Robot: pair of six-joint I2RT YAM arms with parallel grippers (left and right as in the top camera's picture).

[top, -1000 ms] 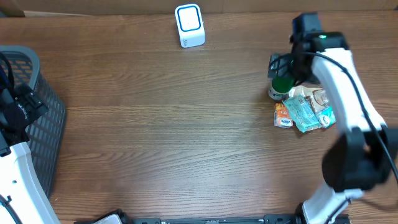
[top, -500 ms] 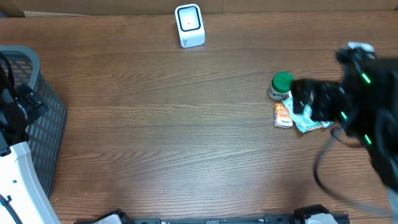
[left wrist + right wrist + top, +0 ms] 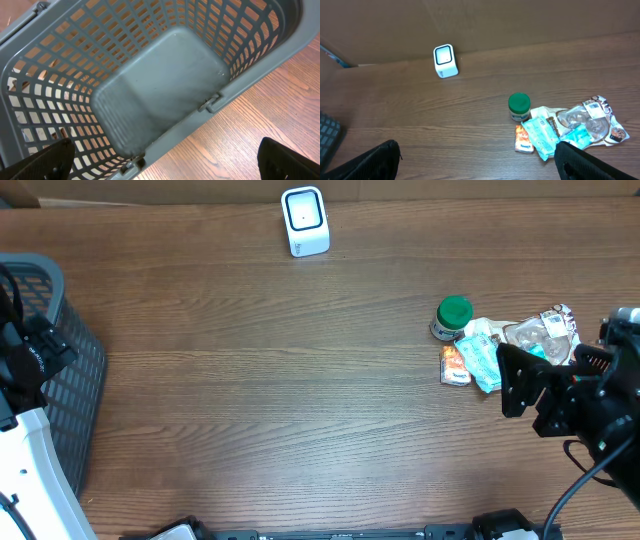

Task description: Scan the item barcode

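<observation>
The pile of items (image 3: 490, 350) is being left lying on the right side of the wooden table (image 3: 300, 400), about midway between the near and far edges. A green-lidded jar (image 3: 453, 317) is being kept upright at the pile's far left corner; what is inside it cannot be told. An orange packet (image 3: 455, 366) is being shown just near of the jar, a teal packet (image 3: 484, 361) beside it to the right, and a clear crinkled packet (image 3: 541, 331) farther right, the packets touching or overlapping one another. None of these is being gripped.

The white scanner (image 3: 304, 221) is being stood at the far edge of the table, left of centre and well apart from the pile.

The right gripper (image 3: 535, 392) is being held above the table just near and right of the pile, its fingers spread wide and nothing being pinched between them; in the right wrist view the pile and the scanner are both being shown.

The grey slatted basket (image 3: 75, 370) is being kept at the left edge. The left gripper (image 3: 167, 164) is being held over it with fingers spread wide, and the basket's bare grey floor is being shown in the left wrist view.
</observation>
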